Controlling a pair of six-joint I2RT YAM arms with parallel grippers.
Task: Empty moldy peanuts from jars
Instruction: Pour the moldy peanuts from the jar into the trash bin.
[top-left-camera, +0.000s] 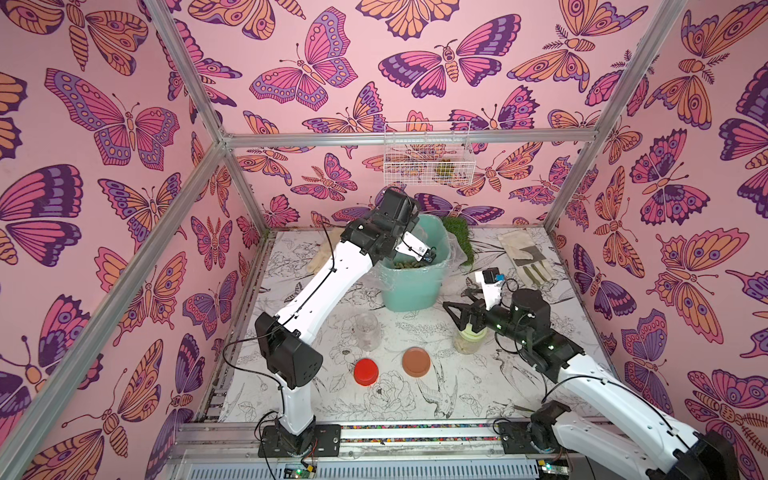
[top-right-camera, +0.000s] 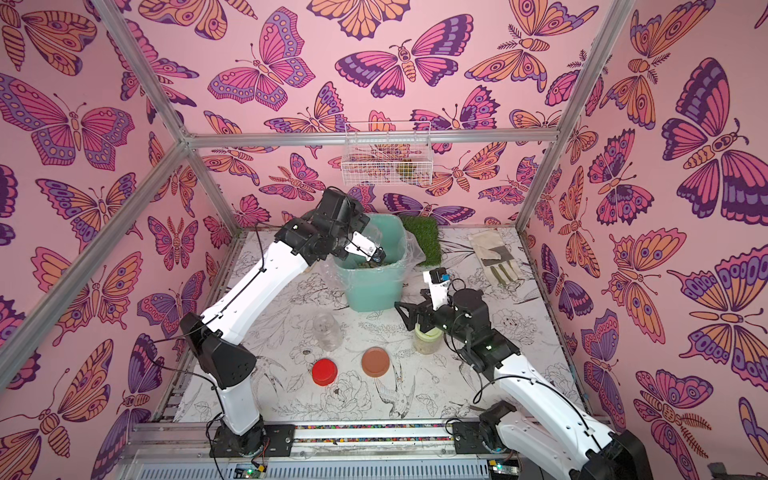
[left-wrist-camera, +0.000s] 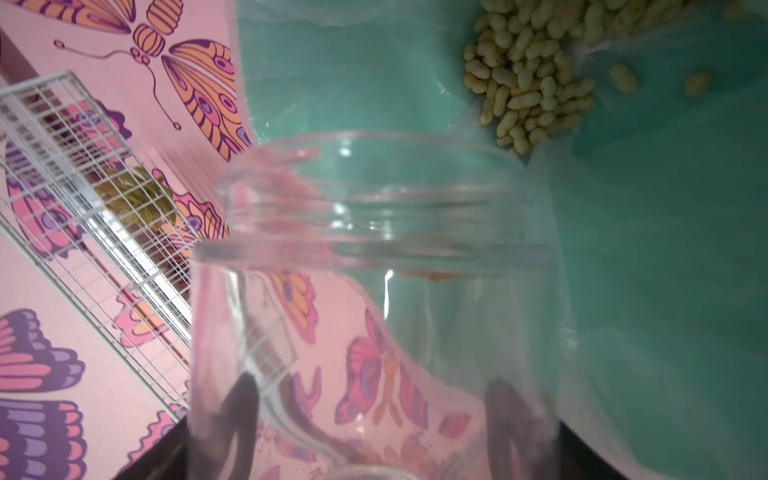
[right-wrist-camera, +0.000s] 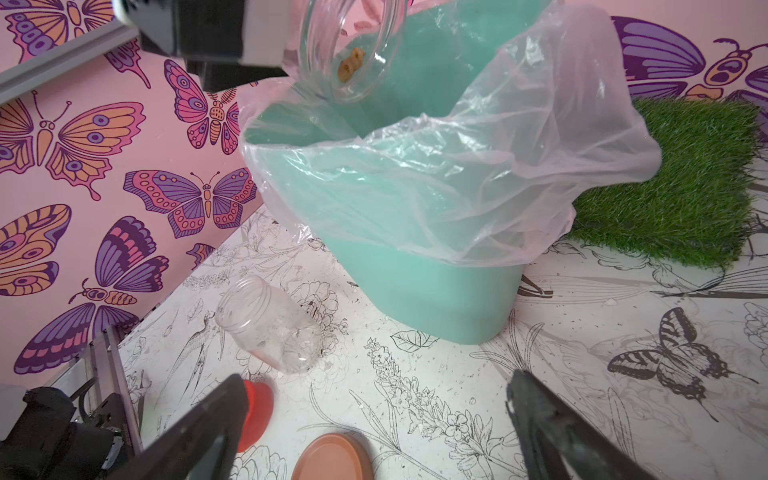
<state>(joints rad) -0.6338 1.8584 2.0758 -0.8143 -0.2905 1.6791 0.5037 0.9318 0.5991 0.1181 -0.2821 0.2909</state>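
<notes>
1. The teal bin (top-left-camera: 411, 291), lined with clear plastic, stands toward the back of the table. A heap of moldy peanuts (left-wrist-camera: 528, 83) lies inside it.
2. The left gripper (left-wrist-camera: 374, 415) is clamped on the body of a lidless clear jar (left-wrist-camera: 374, 249). It holds the jar above the bin's rim, with the mouth tipped down toward the bin's inside.
3. In the right wrist view a single nugget (right-wrist-camera: 351, 64) clings inside that jar (nothing else shows in it).
4. The right gripper (top-left-camera: 459, 316) has its jaws spread wide with nothing between them. It hangs in front of the bin, toward the right arm's side, over the green-lidded jar (top-left-camera: 467, 338). Whether it touches the lid I cannot tell.
5. The green-lidded jar stands upright and capped, with pale contents inside.
6. A second open jar (top-left-camera: 368, 330) stands in front of the bin, toward the left arm's side.
7. The red lid (top-left-camera: 366, 371) and brown lid (top-left-camera: 416, 361) lie flat and apart from each other, farther from the bin than that jar.
8. A grass mat (top-left-camera: 459, 237) lies beside the bin, toward the right arm's side.
</notes>
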